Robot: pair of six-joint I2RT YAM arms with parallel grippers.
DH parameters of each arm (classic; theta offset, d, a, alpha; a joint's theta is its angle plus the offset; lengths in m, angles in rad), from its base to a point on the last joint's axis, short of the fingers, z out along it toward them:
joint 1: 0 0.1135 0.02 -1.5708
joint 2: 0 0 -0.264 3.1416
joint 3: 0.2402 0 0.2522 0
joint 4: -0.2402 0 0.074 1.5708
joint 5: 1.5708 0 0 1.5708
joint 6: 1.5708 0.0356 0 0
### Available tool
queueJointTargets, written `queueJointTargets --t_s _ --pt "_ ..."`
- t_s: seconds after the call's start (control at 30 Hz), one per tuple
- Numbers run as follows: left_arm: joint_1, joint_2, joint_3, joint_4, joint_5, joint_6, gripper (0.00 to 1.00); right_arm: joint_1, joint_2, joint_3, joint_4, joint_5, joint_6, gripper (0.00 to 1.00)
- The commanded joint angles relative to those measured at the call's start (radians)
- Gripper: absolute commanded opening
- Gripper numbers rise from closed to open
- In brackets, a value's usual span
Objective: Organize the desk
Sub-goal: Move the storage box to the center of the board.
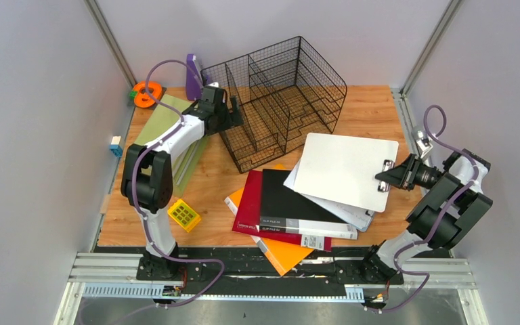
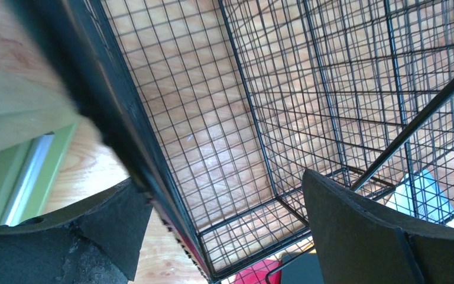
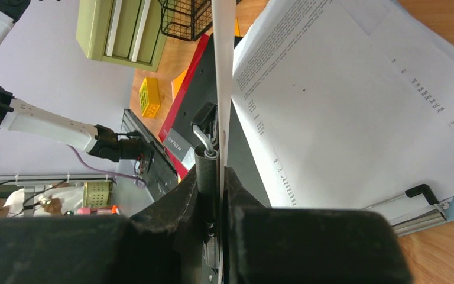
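Done: by the look of it, nothing is filed yet. The wire rack point(image 1: 277, 95) shows only bare mesh in its compartments, as far as the views reach.
Left to do: a red folder point(image 1: 244, 210), a black folder point(image 1: 288, 200) and an orange folder point(image 1: 288, 254) lie overlapped in a loose pile at the near middle. Clipped papers point(image 3: 360, 106) lie partly on top of them. A small yellow block point(image 1: 184, 214) sits apart on the left.
Left jaws: spread wide and holding nothing. They stand astride the rack's left wall, with its frame bar running between them.
Right jaws: clamped on the clip end of the white clipboard point(image 1: 345, 169), which is raised over the papers.
Tabletop point(image 1: 372, 108): it lies beneath both sets of jaws. The left jaws are some way above it, at the rack's left wall. The right jaws are over its right side, with the clipboard and pile between them and the wood.
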State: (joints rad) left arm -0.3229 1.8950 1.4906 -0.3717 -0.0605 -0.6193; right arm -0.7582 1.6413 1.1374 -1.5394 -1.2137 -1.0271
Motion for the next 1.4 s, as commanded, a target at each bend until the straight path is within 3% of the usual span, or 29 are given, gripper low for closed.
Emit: queueJointTargets --t_s 0.0,0.63,1.13,1.37 --pt "0.020 -0.063 -0.005 0.048 -0.027 0.054 1.00 -0.020 -0.068 0.007 -0.003 -0.095 -0.020 0.00" --pt "0.019 -0.078 -0.018 0.059 -0.030 0.062 1.00 -0.024 0.081 0.056 0.000 -0.364 0.128 0.00" --pt "0.019 -0.082 -0.024 0.064 -0.032 0.071 1.00 -0.031 0.289 0.053 0.001 -0.375 0.094 0.00" --pt "0.018 -0.078 -0.031 0.071 -0.028 0.077 1.00 0.034 0.336 0.068 0.000 -0.380 0.087 0.00"
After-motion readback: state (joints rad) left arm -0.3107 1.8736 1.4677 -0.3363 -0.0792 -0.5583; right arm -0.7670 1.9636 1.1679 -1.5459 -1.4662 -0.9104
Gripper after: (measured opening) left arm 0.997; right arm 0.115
